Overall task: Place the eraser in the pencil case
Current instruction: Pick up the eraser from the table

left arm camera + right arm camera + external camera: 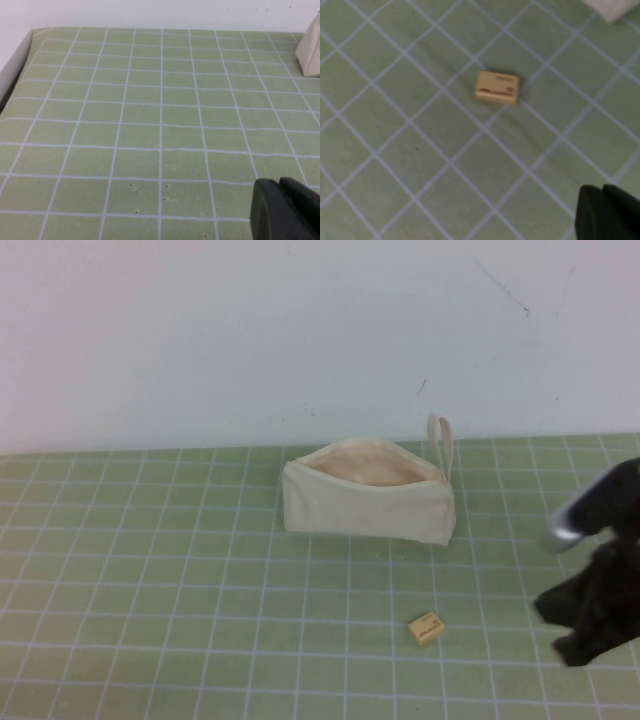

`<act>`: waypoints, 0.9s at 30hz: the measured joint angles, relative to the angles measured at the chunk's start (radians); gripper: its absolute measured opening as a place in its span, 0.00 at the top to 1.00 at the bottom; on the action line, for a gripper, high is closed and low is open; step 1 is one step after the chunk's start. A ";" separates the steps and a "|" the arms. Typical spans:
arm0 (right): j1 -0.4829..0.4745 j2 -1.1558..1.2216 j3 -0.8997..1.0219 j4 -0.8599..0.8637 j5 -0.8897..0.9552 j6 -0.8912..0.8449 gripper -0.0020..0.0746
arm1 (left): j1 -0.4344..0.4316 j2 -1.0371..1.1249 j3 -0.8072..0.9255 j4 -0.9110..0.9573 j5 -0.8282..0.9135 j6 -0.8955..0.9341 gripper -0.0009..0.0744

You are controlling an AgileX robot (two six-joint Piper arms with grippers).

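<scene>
High view shows the eraser (426, 628) lying flat on the green gridded tabletop (150, 570), by itself and touched by nothing, its dark mark facing up. At about 11 o'clock from it, well apart, stands the pencil case (368, 494), unzipped along its top so the peach lining shows, with its loop strap (441, 445) rising at the end nearer the robot's right. At about 3 o'clock from the eraser, near the tabletop's right edge, the right end effector (585, 625) hovers as a dark mass, near the eraser but apart from it; whether its fingers are released or clenched cannot be told. Its wrist camera looks down on the eraser (497, 87) and catches a pale corner of the pencil case (615, 7). Only a dark piece of the left end effector (285, 210) shows in its own wrist camera, over bare grid with an end of the pencil case (310, 50) far off; its state cannot be told either.
</scene>
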 joint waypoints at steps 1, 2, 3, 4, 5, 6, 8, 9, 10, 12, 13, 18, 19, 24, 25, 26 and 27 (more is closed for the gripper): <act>0.031 0.021 -0.008 0.002 -0.007 0.005 0.97 | 0.000 0.000 0.000 0.000 0.000 0.000 0.99; 0.068 0.049 -0.022 0.003 -0.012 0.007 0.97 | 0.000 0.000 0.000 0.000 0.000 0.000 0.99; 0.101 0.077 -0.041 0.003 -0.012 0.012 0.97 | 0.000 0.000 0.000 0.000 0.000 0.000 0.99; 0.125 0.105 -0.059 0.003 -0.008 0.012 0.97 | 0.000 0.000 0.000 0.000 0.000 0.000 0.99; 0.152 0.133 -0.086 0.003 0.003 0.014 0.97 | 0.000 0.000 0.000 0.000 0.000 0.000 0.99; 0.175 0.162 -0.116 -0.006 0.019 0.020 0.97 | 0.000 0.000 0.000 0.000 0.000 0.000 0.99; 0.210 0.212 -0.180 -0.047 0.053 0.054 0.97 | 0.000 0.000 0.000 0.000 0.000 0.000 0.99; 0.224 0.240 -0.213 -0.087 0.076 0.083 0.97 | 0.000 0.000 0.000 0.000 0.000 0.000 0.99; 0.233 0.261 -0.240 -0.139 0.098 0.121 0.97 | 0.000 0.000 0.000 0.000 0.000 0.000 0.99; 0.247 0.314 -0.311 -0.259 0.169 0.203 0.97 | 0.000 0.000 0.000 0.000 0.000 0.000 0.99; 0.251 0.341 -0.342 -0.307 0.204 0.231 0.97 | 0.000 0.000 0.000 0.000 0.000 0.000 0.99; 0.255 0.454 -0.507 -0.442 0.371 0.272 0.97 | 0.000 0.000 0.000 0.000 0.000 0.000 0.99; 0.255 0.469 -0.526 -0.442 0.383 0.270 0.97 | 0.000 0.000 0.000 0.000 0.000 0.000 0.99; 0.255 0.537 -0.596 -0.384 0.408 0.257 0.75 | 0.000 0.000 0.000 0.000 0.000 0.000 0.99; 0.255 0.547 -0.601 -0.367 0.408 0.257 0.66 | 0.000 0.000 0.000 0.000 0.000 0.000 0.99; 0.255 0.559 -0.603 -0.346 0.405 0.255 0.58 | 0.000 0.000 0.000 0.000 0.000 0.000 0.99; 0.255 0.571 -0.608 -0.332 0.403 0.255 0.50 | 0.000 0.000 0.000 0.000 0.000 0.000 0.99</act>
